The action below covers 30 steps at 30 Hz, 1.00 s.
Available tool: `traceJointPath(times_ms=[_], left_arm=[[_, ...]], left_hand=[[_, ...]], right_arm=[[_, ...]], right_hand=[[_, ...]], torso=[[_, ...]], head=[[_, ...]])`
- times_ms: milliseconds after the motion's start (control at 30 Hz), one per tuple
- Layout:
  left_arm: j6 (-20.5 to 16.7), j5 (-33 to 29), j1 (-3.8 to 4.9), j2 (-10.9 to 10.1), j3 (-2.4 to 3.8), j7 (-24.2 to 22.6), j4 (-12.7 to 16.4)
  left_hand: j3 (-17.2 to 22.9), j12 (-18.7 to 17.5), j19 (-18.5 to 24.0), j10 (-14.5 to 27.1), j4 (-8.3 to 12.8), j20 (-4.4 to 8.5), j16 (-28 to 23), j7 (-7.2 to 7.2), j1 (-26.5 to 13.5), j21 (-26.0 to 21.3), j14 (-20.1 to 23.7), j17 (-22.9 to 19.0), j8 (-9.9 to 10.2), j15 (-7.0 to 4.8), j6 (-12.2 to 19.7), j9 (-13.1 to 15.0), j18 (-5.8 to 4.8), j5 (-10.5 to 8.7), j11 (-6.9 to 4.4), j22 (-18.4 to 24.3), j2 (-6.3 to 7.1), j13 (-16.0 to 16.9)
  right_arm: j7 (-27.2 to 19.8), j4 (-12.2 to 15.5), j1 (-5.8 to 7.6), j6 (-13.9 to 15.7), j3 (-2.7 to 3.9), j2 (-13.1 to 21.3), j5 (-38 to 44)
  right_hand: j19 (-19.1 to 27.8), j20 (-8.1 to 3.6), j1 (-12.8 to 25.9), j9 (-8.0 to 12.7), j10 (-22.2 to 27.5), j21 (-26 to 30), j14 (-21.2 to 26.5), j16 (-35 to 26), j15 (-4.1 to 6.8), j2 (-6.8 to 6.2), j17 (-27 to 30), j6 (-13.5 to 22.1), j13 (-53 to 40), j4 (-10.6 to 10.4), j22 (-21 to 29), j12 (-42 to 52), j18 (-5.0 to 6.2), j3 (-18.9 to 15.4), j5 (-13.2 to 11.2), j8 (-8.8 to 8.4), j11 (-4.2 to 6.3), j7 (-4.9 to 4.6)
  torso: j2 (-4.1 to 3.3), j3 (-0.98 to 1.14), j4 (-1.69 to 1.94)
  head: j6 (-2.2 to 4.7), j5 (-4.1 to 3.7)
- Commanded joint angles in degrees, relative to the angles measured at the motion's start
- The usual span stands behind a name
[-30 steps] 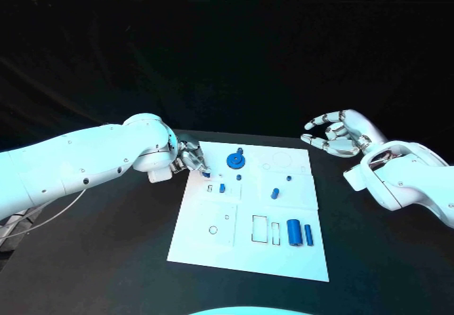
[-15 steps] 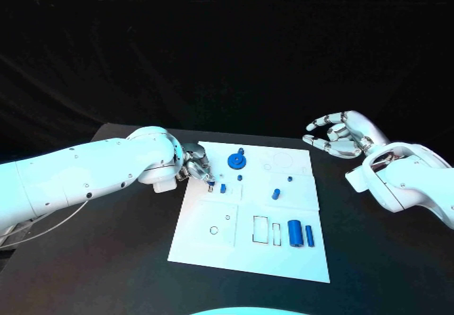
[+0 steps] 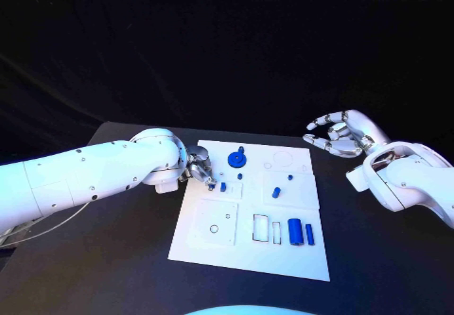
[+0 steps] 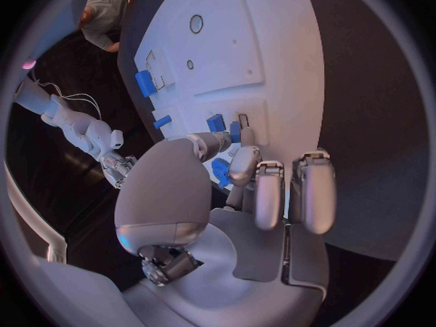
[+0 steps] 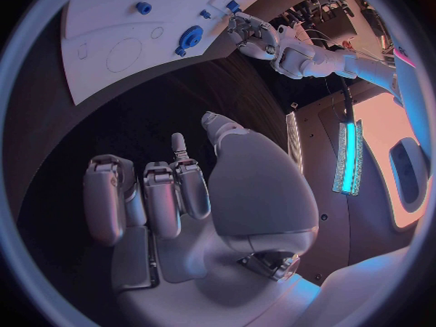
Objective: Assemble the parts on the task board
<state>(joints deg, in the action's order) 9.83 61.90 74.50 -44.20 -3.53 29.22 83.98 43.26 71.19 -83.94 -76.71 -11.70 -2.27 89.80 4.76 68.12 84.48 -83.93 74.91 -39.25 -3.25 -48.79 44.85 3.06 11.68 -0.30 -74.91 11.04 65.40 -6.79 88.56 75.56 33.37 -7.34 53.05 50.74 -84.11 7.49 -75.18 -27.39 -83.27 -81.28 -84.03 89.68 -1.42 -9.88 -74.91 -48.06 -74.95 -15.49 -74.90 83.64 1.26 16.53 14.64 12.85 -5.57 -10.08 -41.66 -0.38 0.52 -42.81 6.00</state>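
White task board (image 3: 248, 249) lies mid-table, blue parts (image 3: 301, 231) scattered on it. At its nine o'clock edge the left hand (image 3: 198, 169) pinches a small blue part (image 4: 235, 131). At two o'clock, off the board, the right hand (image 3: 342, 134) hovers, fingers curled, holding nothing.

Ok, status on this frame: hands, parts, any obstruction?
Left hand fingers at small blue part on task board. Right hand off the board, holding nothing. No obstruction seen.

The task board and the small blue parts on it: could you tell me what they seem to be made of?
The task board looks like matte white plastic or painted sheet: flat, even, with no glare. The blue parts, such as the round one, look like moulded or printed plastic, uniformly coloured with a dull sheen.
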Motion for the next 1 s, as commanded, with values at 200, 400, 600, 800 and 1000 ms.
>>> traceJointPath(times_ms=[200,400,600,800,1000], left_arm=[[3.6,1.7,-0.03,0.1,-0.1,1.5,0.2],[3.8,1.9,-0.04,0.1,-0.16,2.0,0.2],[3.4,2.0,-0.04,0.0,-0.2,2.3,0.2],[2.6,2.3,-0.04,-0.1,-0.21,2.5,0.0],[2.3,2.4,-0.05,0.0,-0.22,2.6,0.1]], left_hand=[[9.9,0.3,-0.9,-0.2,9.5,0.44,0.2,-0.68,-0.8,0.4,-6.1,15.1,-0.5,-0.45,-0.5,0.8,-0.65,0.94,-0.05,-4.5,0.18,0.0],[10.0,0.4,-0.9,-0.3,9.6,0.47,0.2,-0.72,-1.0,0.4,-6.1,15.1,-0.6,-0.48,-0.5,0.9,-0.65,1.39,-0.08,-4.6,0.29,0.1],[10.0,0.4,-0.9,-0.3,9.6,0.47,0.2,-0.72,-1.0,0.4,-6.1,15.1,-0.6,-0.48,-0.5,0.9,-0.65,1.39,-0.08,-4.6,0.29,0.1],[10.1,0.4,-0.9,-0.3,9.6,0.48,0.2,-0.74,-1.0,0.4,-6.1,15.1,-0.7,-0.49,-0.5,1.0,-0.66,1.52,-0.09,-4.6,0.29,0.1],[10.1,0.5,-0.9,-0.3,9.6,0.48,0.2,-0.75,-1.1,0.4,-6.1,15.1,-0.7,-0.5,-0.5,1.0,-0.68,1.61,-0.11,-4.7,0.27,0.2]], right_arm=[[-0.4,0.0,-0.05,-0.7,0.01,0.0,0.5],[-0.4,0.0,-0.05,-0.7,0.01,0.0,0.5],[-0.4,0.0,-0.06,-0.7,0.01,0.0,0.5],[-0.4,0.0,-0.06,-0.6,0.01,0.0,0.5],[-0.4,0.1,-0.06,-0.6,0.01,0.0,0.5]], right_hand=[[-0.1,-0.47,0.4,-0.1,0.0,0.2,-5.8,0.2,0.4,0.14,-14.6,0.1,-7.6,-0.3,-7.8,0.2,1.17,-0.1,0.1,0.2,0.44,0.22],[-0.1,-0.47,0.4,-0.1,0.0,0.2,-5.8,0.2,0.4,0.14,-14.6,0.1,-7.6,-0.3,-7.8,0.2,1.17,-0.1,0.1,0.2,0.44,0.22],[-0.1,-0.47,0.4,-0.1,0.0,0.2,-5.8,0.2,0.4,0.14,-14.6,0.1,-7.6,-0.3,-7.8,0.2,1.17,-0.1,0.1,0.2,0.44,0.22],[-0.1,-0.47,0.4,-0.1,0.0,0.2,-5.8,0.2,0.4,0.14,-14.6,0.1,-7.6,-0.3,-7.8,0.2,1.17,-0.1,0.1,0.2,0.44,0.22],[-0.1,-0.49,0.5,0.0,-0.1,0.2,-5.8,0.2,0.42,0.16,-14.6,0.2,-7.6,-0.4,-7.8,0.3,1.17,-0.2,0.2,0.3,0.46,0.23]], torso=[[0.06,-0.02,0.01],[0.07,0.0,0.07],[0.02,-0.01,-0.02],[0.01,0.0,-0.02],[-0.01,-0.01,0.0]], head=[[-0.04,0.09],[-0.04,0.09],[-0.07,0.17],[-0.12,0.19],[-0.2,0.13]])
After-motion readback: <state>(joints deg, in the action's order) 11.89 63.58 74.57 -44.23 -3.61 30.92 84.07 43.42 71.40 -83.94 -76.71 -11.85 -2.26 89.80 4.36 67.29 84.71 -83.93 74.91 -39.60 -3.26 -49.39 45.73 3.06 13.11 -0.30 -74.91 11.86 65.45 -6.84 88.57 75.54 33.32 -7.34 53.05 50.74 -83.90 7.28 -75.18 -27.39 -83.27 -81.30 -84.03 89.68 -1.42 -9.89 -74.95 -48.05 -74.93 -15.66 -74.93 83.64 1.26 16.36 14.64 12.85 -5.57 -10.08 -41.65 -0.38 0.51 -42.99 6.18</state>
